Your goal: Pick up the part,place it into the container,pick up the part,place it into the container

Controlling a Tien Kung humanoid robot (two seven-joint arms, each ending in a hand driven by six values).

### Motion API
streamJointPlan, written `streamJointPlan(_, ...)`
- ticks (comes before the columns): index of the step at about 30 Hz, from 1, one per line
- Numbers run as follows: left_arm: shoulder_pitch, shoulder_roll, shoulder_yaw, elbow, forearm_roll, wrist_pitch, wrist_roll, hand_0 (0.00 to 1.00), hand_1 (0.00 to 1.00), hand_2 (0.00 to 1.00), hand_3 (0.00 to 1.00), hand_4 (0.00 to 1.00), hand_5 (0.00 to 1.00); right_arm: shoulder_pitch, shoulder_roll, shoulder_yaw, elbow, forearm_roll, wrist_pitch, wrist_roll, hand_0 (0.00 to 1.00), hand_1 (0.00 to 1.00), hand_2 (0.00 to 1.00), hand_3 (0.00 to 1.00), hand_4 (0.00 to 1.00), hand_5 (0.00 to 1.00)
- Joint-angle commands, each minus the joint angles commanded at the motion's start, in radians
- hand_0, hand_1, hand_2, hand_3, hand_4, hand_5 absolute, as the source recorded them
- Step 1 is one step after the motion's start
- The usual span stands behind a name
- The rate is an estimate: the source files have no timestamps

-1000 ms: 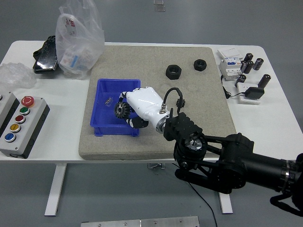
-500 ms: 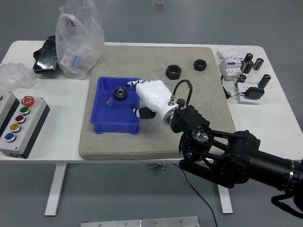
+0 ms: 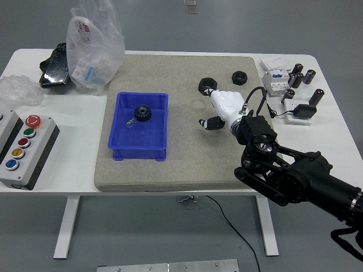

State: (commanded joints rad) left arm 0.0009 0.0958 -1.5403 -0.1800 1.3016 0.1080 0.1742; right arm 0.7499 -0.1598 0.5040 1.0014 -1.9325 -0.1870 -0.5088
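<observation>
A black gear lies inside the blue bin on the left part of the grey mat, next to a small clear piece. Two black hex nuts sit at the back of the mat, one nearer the middle and one further right. My right hand, white with black fingertips, hangs over the mat right of the bin. Its fingers are spread and hold nothing, with the fingertips just in front of the nearer nut. The left arm is out of view.
A grey mat covers the table's middle. A plastic bag and a black object stand at the back left. A button box is at the left edge. Electrical parts and black cylinders are at the back right.
My right hand let the gear go into the blue bin, then drew back to the right and towards the nearer hex nut. The gear now lies in the bin.
</observation>
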Motion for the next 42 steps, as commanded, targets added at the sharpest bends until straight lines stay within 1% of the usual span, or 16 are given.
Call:
streamJointPlan(1, 0.000, 0.000, 0.000, 0.000, 0.000, 0.000, 0.001, 0.665, 0.622, 0.586, 0.651, 0.759, 0.369, 0.001, 0.002, -0.006, -0.014, 0.007, 0.001, 0.001, 0.314, 0.640, 0.816, 0.857, 0.873, 0.369)
streamJointPlan(2, 0.001, 0.000, 0.000, 0.000, 0.000, 0.000, 0.001, 0.666, 0.622, 0.586, 0.651, 0.759, 0.369, 0.001, 0.004, -0.012, -0.029, 0.014, 0.002, 0.002, 0.312, 0.635, 0.777, 0.833, 0.874, 0.389)
streamJointPlan(5, 0.001, -0.001, 0.000, 0.000, 0.001, 0.000, 0.002, 0.666, 0.622, 0.586, 0.651, 0.759, 0.369, 0.006, 0.011, -0.035, -0.080, 0.037, 0.001, 0.009, 0.312, 0.635, 0.777, 0.833, 0.874, 0.389)
streamJointPlan(7, 0.001, -0.001, 0.001, 0.000, 0.001, 0.000, 0.002, 0.666, 0.622, 0.586, 0.651, 0.759, 0.369, 0.007, 0.013, -0.044, -0.102, 0.051, -0.003, 0.014, 0.312, 0.635, 0.777, 0.833, 0.874, 0.389)
streamJointPlan(8, 0.001, 0.000, 0.001, 0.000, 0.000, 0.000, 0.002, 0.666, 0.622, 0.586, 0.645, 0.759, 0.369, 0.007, 0.014, -0.048, -0.113, 0.058, -0.008, 0.017, 0.295, 0.530, 0.593, 0.638, 0.348, 0.268)
streamJointPlan(13, 0.001, -0.001, 0.003, 0.000, 0.000, 0.000, 0.003, 0.666, 0.622, 0.586, 0.645, 0.759, 0.369, 0.007, 0.018, -0.055, -0.136, 0.092, -0.043, 0.038, 0.295, 0.530, 0.593, 0.638, 0.348, 0.268)
streamJointPlan(14, 0.001, -0.001, 0.003, 0.000, -0.001, 0.000, 0.003, 0.667, 0.621, 0.586, 0.644, 0.759, 0.369, 0.008, 0.019, -0.057, -0.138, 0.099, -0.050, 0.043, 0.271, 0.480, 0.461, 0.503, 0.349, 0.106)
streamJointPlan(19, -0.001, -0.001, 0.007, 0.000, -0.003, -0.001, 0.001, 0.667, 0.621, 0.586, 0.644, 0.759, 0.369, 0.010, 0.026, -0.071, -0.141, 0.125, -0.077, 0.065, 0.271, 0.480, 0.461, 0.503, 0.349, 0.106)
streamJointPlan(20, -0.001, -0.001, 0.007, 0.000, -0.003, -0.001, 0.001, 0.667, 0.622, 0.586, 0.644, 0.759, 0.369, 0.010, 0.028, -0.075, -0.142, 0.129, -0.080, 0.068, 0.268, 0.462, 0.404, 0.438, 0.343, 0.083)
streamJointPlan(25, -0.001, -0.001, 0.009, 0.000, -0.004, -0.001, 0.000, 0.667, 0.622, 0.586, 0.644, 0.759, 0.369, 0.008, 0.033, -0.102, -0.152, 0.151, -0.091, 0.080, 0.268, 0.462, 0.404, 0.438, 0.343, 0.083)
streamJointPlan(26, -0.001, -0.001, 0.009, 0.000, -0.005, -0.001, 0.000, 0.667, 0.622, 0.586, 0.641, 0.759, 0.369, 0.007, 0.033, -0.107, -0.151, 0.152, -0.092, 0.081, 0.266, 0.461, 0.398, 0.433, 0.332, 0.063)
streamJointPlan(29, 0.001, -0.001, 0.009, 0.000, -0.006, 0.000, 0.000, 0.667, 0.622, 0.586, 0.641, 0.759, 0.369, 0.001, 0.030, -0.113, -0.138, 0.151, -0.094, 0.081, 0.266, 0.461, 0.398, 0.433, 0.332, 0.063)
streamJointPlan(31, 0.001, -0.001, 0.009, 0.000, -0.007, 0.000, -0.001, 0.667, 0.622, 0.586, 0.641, 0.759, 0.369, -0.001, 0.024, -0.107, -0.116, 0.140, -0.094, 0.078, 0.266, 0.461, 0.398, 0.433, 0.332, 0.063)
streamJointPlan(34, 0.002, -0.001, 0.009, 0.000, -0.007, 0.000, -0.002, 0.667, 0.622, 0.586, 0.641, 0.759, 0.369, -0.004, 0.007, -0.085, -0.057, 0.115, -0.090, 0.067, 0.266, 0.459, 0.393, 0.434, 0.334, 0.059)
streamJointPlan(38, 0.002, -0.002, 0.008, 0.000, -0.006, 0.000, -0.002, 0.667, 0.622, 0.587, 0.639, 0.759, 0.369, -0.004, -0.012, -0.067, 0.033, 0.081, -0.084, 0.051, 0.268, 0.459, 0.395, 0.436, 0.336, 0.055)
streamJointPlan(42, 0.002, -0.002, 0.008, 0.000, -0.006, 0.000, -0.002, 0.667, 0.622, 0.587, 0.639, 0.759, 0.369, -0.003, -0.016, -0.079, 0.131, 0.046, -0.078, 0.042, 0.268, 0.459, 0.395, 0.436, 0.336, 0.055)
